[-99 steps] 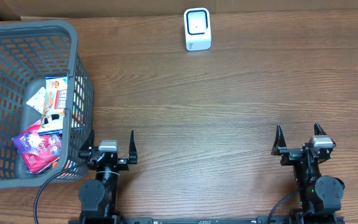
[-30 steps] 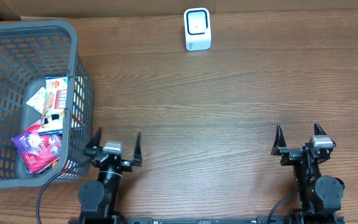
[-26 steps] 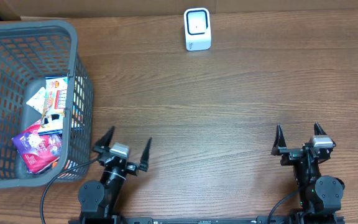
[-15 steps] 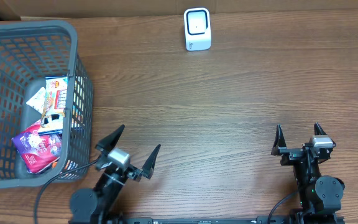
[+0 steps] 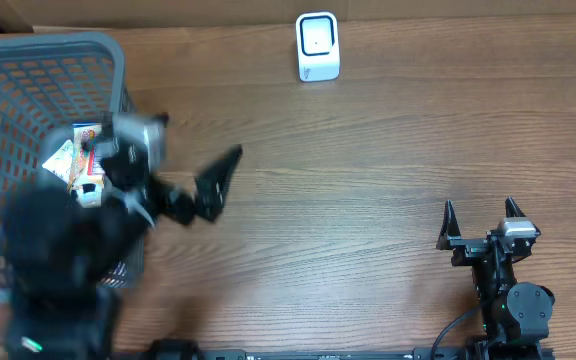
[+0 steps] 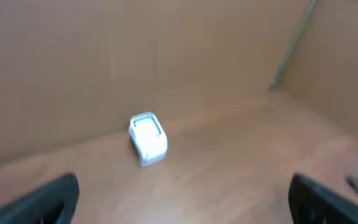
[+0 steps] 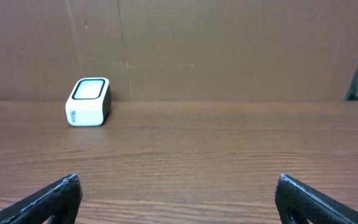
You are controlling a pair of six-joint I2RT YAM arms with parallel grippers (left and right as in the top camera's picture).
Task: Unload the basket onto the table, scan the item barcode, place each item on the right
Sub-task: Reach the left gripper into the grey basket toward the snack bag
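Note:
The items, several colourful snack packets (image 5: pixel 71 152), lie in the grey mesh basket (image 5: pixel 28 70) at the left, mostly hidden behind my blurred left arm. The white barcode scanner (image 5: pixel 317 46) stands at the table's far edge, also in the left wrist view (image 6: pixel 148 138) and the right wrist view (image 7: pixel 87 101). My left gripper (image 5: pixel 198 140) is raised high beside the basket's right wall, open and empty (image 6: pixel 182 190). My right gripper (image 5: pixel 479 212) rests open and empty near the front right (image 7: pixel 178 190).
Brown cardboard walls (image 7: pixel 229 50) close off the back of the wooden table (image 5: pixel 388 150). The basket's right wall sits right by the left arm.
The left arm has risen from its rest at the front edge and swung up and left towards the basket, now blurred with motion. The right arm has not moved.

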